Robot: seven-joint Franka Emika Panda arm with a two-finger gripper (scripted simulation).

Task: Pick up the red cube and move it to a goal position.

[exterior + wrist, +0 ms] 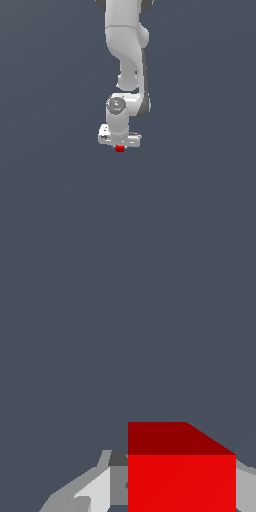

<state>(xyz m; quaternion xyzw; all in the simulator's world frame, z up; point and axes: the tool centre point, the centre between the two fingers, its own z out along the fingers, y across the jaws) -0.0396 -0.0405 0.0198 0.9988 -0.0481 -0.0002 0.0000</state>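
Red cube (pixel 120 148) sits directly under the white gripper (pixel 119 145), pinched between its fingers (pixel 95 488), which the wrist view shows pressed against both sides of the cube (pixel 181 476). Around the cube, only plain dark grey ground (pixel 200 200) shows.
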